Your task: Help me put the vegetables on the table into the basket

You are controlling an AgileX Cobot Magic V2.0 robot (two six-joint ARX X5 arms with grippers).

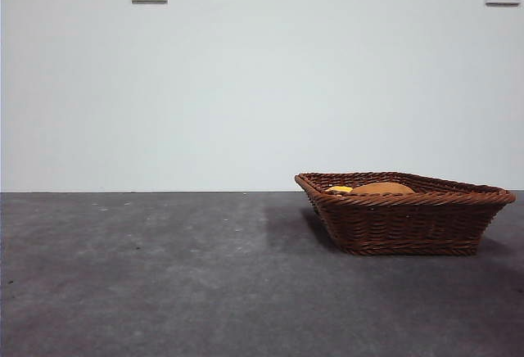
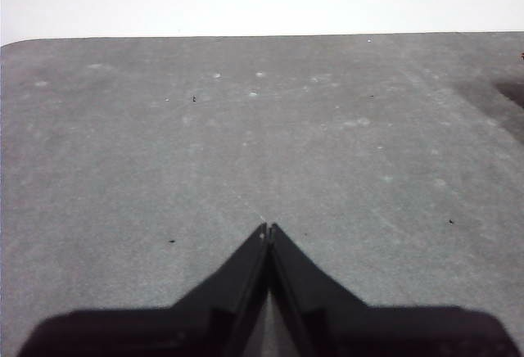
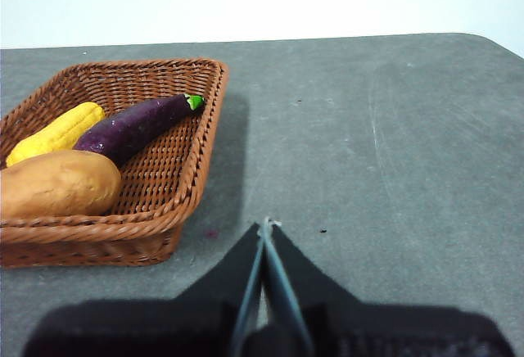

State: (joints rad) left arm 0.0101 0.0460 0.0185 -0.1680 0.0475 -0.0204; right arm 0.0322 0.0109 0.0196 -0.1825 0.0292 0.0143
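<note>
- Right hand (image 3: 264,230) is pinched together on nothing, tips touching, hanging over bare bench (image 3: 368,144) just off the near corner of the basket (image 3: 196,201).
- Left hand (image 2: 268,230) is the same deal: tips pressed together, empty, with only grey bench in front of it and a dark edge way off to one side.
- Moving out from the right hand, all three veggies are already inside the basket. The potato (image 3: 57,183) sits nearest the front rim, the eggplant (image 3: 135,125) lies diagonally behind it with its green stem pointing at about 2 o'clock, and the yellow one (image 3: 56,132) is tucked alongside the eggplant, touching it.
- From the front camera you only see the basket at roughly 4 o'clock in the shot, with the potato's top (image 1: 382,187) and a sliver of yellow (image 1: 339,189) peeking over the rim. The eggplant's hidden there.
- Looks to me like the job is basically done.
- Main risk now: the right hand is close to that basket corner, so a careless sideways swing could clip the rim and shove or tip the basket.
</note>
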